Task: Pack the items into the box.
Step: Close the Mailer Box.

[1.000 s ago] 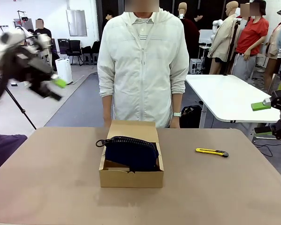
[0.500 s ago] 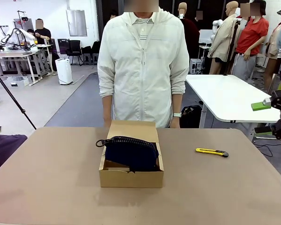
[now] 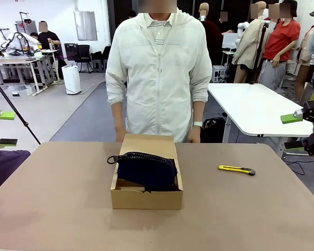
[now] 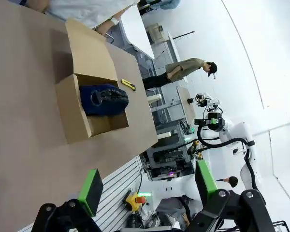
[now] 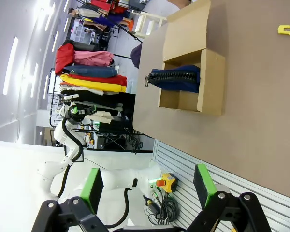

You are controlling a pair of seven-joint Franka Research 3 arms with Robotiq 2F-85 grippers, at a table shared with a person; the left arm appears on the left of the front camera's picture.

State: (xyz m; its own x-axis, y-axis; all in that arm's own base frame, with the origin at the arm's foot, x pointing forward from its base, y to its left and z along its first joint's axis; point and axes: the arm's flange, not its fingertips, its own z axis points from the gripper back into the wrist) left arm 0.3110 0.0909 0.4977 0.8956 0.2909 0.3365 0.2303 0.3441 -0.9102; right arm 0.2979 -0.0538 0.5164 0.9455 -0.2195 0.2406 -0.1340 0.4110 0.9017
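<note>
Left claw (image 3: 4, 128): mine, jaws spread wide with nothing between the green pads. It hangs off the left edge of the bench (image 3: 240, 219), well apart from the box (image 3: 146, 199).
Right claw (image 3: 295, 132): also wide open and empty, out past the bench's right edge and above its surface.
Box: plain cardboard, in the middle of the bench, with the lid flap standing up on the far side, towards the person (image 3: 158, 78).
Pouch (image 3: 146, 168): navy, lying inside the box along its length. The zipper faces up and the top bulges above the rim. The black pull loop pokes out over the left wall.
Knife (image 3: 236, 169): yellow, flat on the bench to the right of the box, well apart from it.
Person: stands at the far edge just behind the box in a white jacket, arms down, hands low on either side of the flap.
My wrist views: both look across the bench at the open box from well away, with the pouch showing in it.
</note>
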